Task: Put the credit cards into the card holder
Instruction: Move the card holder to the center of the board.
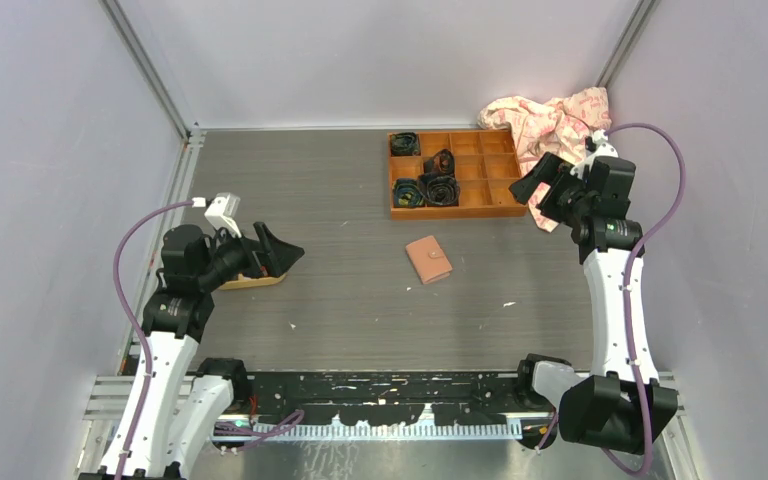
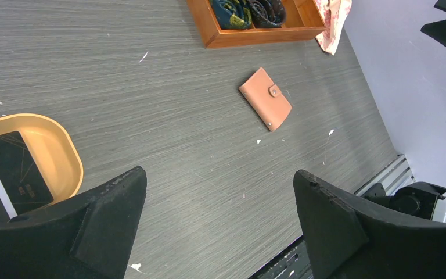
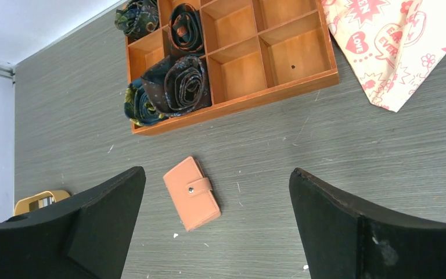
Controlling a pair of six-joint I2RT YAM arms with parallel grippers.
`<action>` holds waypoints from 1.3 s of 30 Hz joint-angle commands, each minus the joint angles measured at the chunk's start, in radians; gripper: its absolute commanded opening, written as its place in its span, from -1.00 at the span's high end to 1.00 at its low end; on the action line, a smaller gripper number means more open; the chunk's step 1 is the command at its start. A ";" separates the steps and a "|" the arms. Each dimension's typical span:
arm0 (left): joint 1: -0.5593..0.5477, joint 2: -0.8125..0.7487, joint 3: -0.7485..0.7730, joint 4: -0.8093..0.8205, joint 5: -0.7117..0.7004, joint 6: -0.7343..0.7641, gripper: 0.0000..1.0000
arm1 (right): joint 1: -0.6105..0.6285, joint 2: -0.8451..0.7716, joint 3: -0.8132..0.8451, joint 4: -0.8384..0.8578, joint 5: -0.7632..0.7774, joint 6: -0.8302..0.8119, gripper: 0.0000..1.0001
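The closed card holder (image 1: pixel 428 259) lies on the bench (image 1: pixel 340 200) between the released, empty left gripper (image 1: pixel 282 251) and right gripper (image 1: pixel 534 181).

Both arms stand bent at the elbow, the left gripper (image 1: pixel 282 247) high and pointing inward, the right gripper (image 1: pixel 528 177) reaching farther forward, both with jaws spread wide.
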 commanded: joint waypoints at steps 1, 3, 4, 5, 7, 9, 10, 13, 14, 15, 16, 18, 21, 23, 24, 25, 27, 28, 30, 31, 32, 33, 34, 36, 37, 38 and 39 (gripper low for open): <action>0.007 -0.016 0.002 0.064 0.030 0.010 -0.93 | -0.008 -0.028 0.009 0.052 -0.025 0.010 -0.99; 0.007 -0.016 0.001 0.070 0.039 0.003 -0.93 | -0.008 -0.026 0.004 0.055 -0.050 0.003 -0.99; 0.006 -0.015 -0.001 0.076 0.046 -0.003 -0.93 | -0.008 -0.026 0.000 0.057 -0.074 -0.005 -0.99; 0.007 -0.015 -0.004 0.085 0.056 -0.012 -0.94 | -0.008 -0.026 -0.003 0.059 -0.110 -0.014 -0.99; 0.007 -0.014 -0.015 0.111 0.081 -0.039 -0.94 | -0.007 -0.022 -0.007 0.066 -0.193 -0.027 -0.99; 0.006 -0.010 -0.026 0.142 0.100 -0.070 -0.95 | -0.006 -0.014 -0.013 0.079 -0.314 -0.058 -0.99; 0.006 -0.009 -0.036 0.162 0.110 -0.088 -0.95 | -0.005 -0.008 -0.017 0.089 -0.388 -0.080 -0.99; 0.006 0.004 -0.042 0.173 0.120 -0.105 -0.94 | 0.014 0.007 -0.022 0.102 -0.585 -0.165 -0.99; 0.007 0.006 -0.041 0.169 0.117 -0.104 -0.94 | 0.022 0.013 -0.019 0.091 -0.622 -0.199 -0.99; 0.007 0.008 -0.043 0.168 0.115 -0.105 -0.94 | 0.032 0.018 -0.014 0.070 -0.652 -0.242 -0.99; 0.006 0.010 -0.045 0.169 0.115 -0.108 -0.94 | 0.042 0.023 -0.003 0.024 -0.679 -0.315 -0.99; 0.006 0.020 -0.047 0.171 0.123 -0.117 -0.94 | 0.050 0.040 0.000 -0.030 -0.745 -0.393 -0.99; 0.006 0.043 -0.071 0.262 0.190 -0.249 -0.99 | 0.045 0.079 -0.043 0.053 -0.877 -0.279 -0.99; 0.006 0.063 -0.135 0.448 0.291 -0.430 -0.99 | 0.044 0.100 -0.131 0.275 -0.912 -0.064 -0.99; 0.006 0.072 -0.181 0.569 0.307 -0.541 -0.99 | 0.044 0.105 -0.163 0.328 -0.914 -0.036 -0.99; 0.006 0.078 -0.230 0.665 0.310 -0.626 -0.98 | 0.044 0.105 -0.180 0.326 -0.907 -0.062 -0.99; 0.006 0.076 -0.301 0.759 0.297 -0.706 -0.95 | 0.044 0.091 -0.190 0.257 -0.884 -0.160 -0.99; 0.003 0.066 -0.321 0.747 0.282 -0.707 -0.94 | 0.046 0.080 -0.184 0.206 -0.858 -0.225 -0.99; -0.014 0.025 -0.332 0.637 0.232 -0.657 -0.92 | 0.051 0.052 -0.165 0.090 -0.770 -0.367 -0.99; -0.036 -0.005 -0.324 0.562 0.187 -0.618 -0.91 | 0.054 0.040 -0.157 0.046 -0.726 -0.425 -0.99; -0.069 -0.034 -0.310 0.465 0.125 -0.562 -0.90 | 0.056 0.028 -0.152 0.020 -0.688 -0.461 -0.99; -0.111 -0.061 -0.285 0.361 0.035 -0.505 -0.89 | 0.057 0.019 -0.148 0.004 -0.660 -0.487 -0.99; -0.165 -0.080 -0.262 0.257 -0.063 -0.441 -0.88 | 0.062 0.014 -0.141 -0.013 -0.638 -0.505 -0.99; -0.269 -0.083 -0.214 0.093 -0.253 -0.338 -0.86 | 0.076 0.012 -0.129 -0.043 -0.618 -0.536 -0.99; -0.317 -0.067 -0.195 0.047 -0.326 -0.311 -0.85 | 0.086 0.014 -0.127 -0.054 -0.613 -0.546 -0.99; -0.368 -0.039 -0.174 0.015 -0.388 -0.294 -0.84 | 0.096 0.015 -0.126 -0.057 -0.608 -0.552 -0.99; -0.402 0.016 -0.152 -0.011 -0.434 -0.283 -0.83 | 0.106 0.015 -0.126 -0.061 -0.603 -0.559 -0.99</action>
